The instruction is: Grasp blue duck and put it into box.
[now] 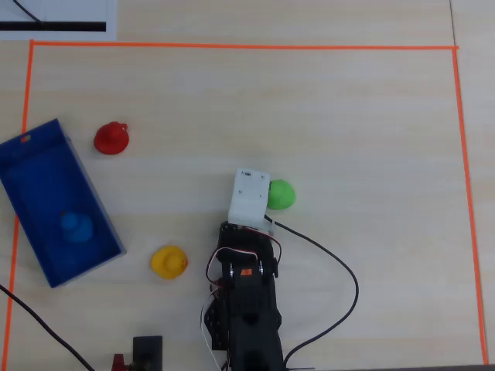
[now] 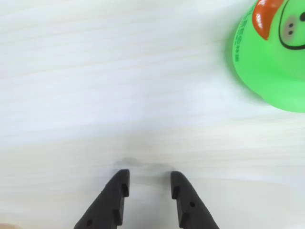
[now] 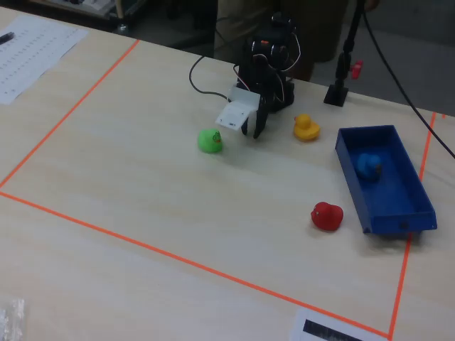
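Note:
The blue duck point(image 1: 76, 226) sits inside the dark-blue box point(image 1: 39, 174) at the left of the overhead view; in the fixed view the duck point(image 3: 367, 165) lies in the box point(image 3: 398, 197) at the right. My gripper point(image 2: 148, 177) is open and empty, its black fingers hovering just over bare table. In the overhead view the white wrist camera housing point(image 1: 249, 193) hides the fingers. The gripper point(image 3: 254, 128) stands at mid-table, well away from the box.
A green duck point(image 1: 281, 194) sits just right of the gripper and fills the wrist view's top right corner point(image 2: 274, 57). A yellow duck point(image 1: 168, 262) and a red duck point(image 1: 111, 138) stand near the box. Orange tape point(image 1: 240, 46) borders the workspace.

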`<state>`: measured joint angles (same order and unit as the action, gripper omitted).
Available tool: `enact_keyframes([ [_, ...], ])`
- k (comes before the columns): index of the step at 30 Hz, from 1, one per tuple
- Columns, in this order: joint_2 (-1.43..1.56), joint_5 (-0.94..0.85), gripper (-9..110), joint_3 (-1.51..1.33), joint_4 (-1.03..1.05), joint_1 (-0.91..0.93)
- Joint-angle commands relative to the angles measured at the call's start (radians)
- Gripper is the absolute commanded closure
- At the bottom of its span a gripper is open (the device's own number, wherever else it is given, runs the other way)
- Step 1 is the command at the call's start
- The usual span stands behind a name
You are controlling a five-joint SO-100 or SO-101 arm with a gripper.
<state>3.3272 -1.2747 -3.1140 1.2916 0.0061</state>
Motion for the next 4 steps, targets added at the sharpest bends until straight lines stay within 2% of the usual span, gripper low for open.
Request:
enact_keyframes([
  [1, -0.015, 0.002, 92, 0.003, 0.018, -0.005],
  [4, -0.015, 0.002, 92, 0.003, 0.018, -0.005],
])
